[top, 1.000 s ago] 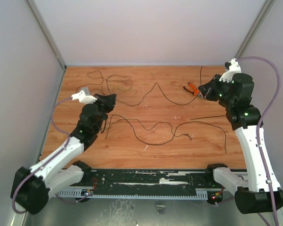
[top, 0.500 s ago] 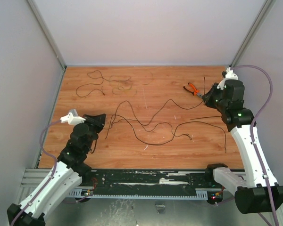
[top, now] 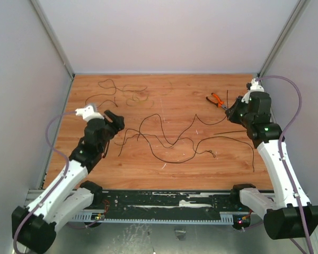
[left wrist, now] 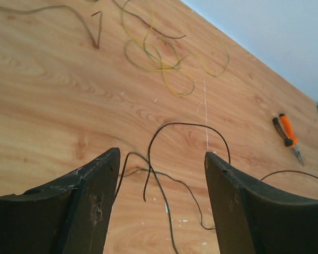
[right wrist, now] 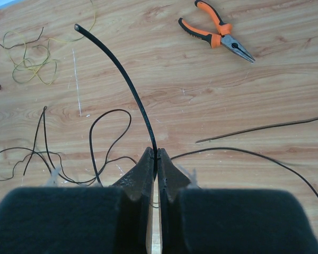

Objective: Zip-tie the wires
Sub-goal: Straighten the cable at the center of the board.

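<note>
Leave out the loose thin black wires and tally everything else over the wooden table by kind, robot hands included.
Robot hands: 2, the left hand open, the right hand shut
Stiff black strip pinched in the right hand: 1
Orange-handled pliers: 1
Tangle of yellow-green wire: 1
Total: 5

Bright, even diffuse light; faint soft shadows on tabletop (top: 164, 159); right pincer (right wrist: 155, 154) base blurred near lens.
</note>
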You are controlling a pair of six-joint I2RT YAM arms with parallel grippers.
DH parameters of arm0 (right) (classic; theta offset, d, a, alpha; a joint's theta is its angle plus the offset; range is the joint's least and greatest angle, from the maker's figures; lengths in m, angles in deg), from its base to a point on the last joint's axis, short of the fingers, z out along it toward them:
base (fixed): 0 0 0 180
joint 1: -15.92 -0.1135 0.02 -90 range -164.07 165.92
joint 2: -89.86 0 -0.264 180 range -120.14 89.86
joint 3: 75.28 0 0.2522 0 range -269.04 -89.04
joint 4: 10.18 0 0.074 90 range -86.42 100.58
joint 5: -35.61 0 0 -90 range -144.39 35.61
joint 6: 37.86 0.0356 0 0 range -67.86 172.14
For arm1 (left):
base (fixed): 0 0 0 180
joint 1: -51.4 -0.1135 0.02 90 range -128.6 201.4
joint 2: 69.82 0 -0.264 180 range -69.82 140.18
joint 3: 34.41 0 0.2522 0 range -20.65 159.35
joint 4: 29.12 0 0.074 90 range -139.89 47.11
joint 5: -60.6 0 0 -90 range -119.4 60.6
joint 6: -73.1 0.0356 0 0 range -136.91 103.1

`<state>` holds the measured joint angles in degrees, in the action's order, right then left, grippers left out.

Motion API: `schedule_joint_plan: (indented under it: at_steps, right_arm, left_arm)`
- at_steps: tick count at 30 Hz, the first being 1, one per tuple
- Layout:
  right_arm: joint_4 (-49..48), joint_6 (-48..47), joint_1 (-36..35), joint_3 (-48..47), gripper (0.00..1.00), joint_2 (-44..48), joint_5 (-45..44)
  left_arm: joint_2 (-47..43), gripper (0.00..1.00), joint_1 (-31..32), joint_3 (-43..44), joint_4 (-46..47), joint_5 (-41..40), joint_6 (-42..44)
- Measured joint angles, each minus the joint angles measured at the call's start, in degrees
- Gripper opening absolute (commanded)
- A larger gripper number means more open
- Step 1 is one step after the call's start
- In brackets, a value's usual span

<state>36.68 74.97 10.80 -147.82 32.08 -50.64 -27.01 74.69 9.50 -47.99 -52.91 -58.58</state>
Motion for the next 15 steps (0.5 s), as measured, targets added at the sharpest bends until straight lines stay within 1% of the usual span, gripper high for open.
schedule_joint_plan:
  at_steps: [2, 5, 8, 11, 15]
  right_arm:
    - [-0.1, -0.1, 0.0, 0.2, 0.00, 0.0, 0.0]
    - [-0.2, -0.2, 0.0, 0.2, 0.00, 0.0, -0.1]
    - [-0.7, -0.2, 0.0, 0.2, 0.00, 0.0, 0.0]
    - [-1.3, -0.2, 0.0, 0.2, 0.00, 0.1, 0.2]
    - [-1.8, -0.1, 0.0, 0.3, 0.00, 0.5, 0.6]
  left_arm:
    - [5.5, 0.80, -1.3, 4.2, 0.4, 3.7, 4.3]
    - [16.1, 0.82, -2.6, 12.7, 0.6, 10.9, 11.0]
    - [27.4, 0.82, -3.2, 21.7, -2.0, 17.3, 17.3]
    - [37.1, 0.82, -3.5, 29.7, -5.2, 22.1, 22.4]
    - [45.0, 0.82, -3.6, 34.9, -9.6, 26.7, 27.4]
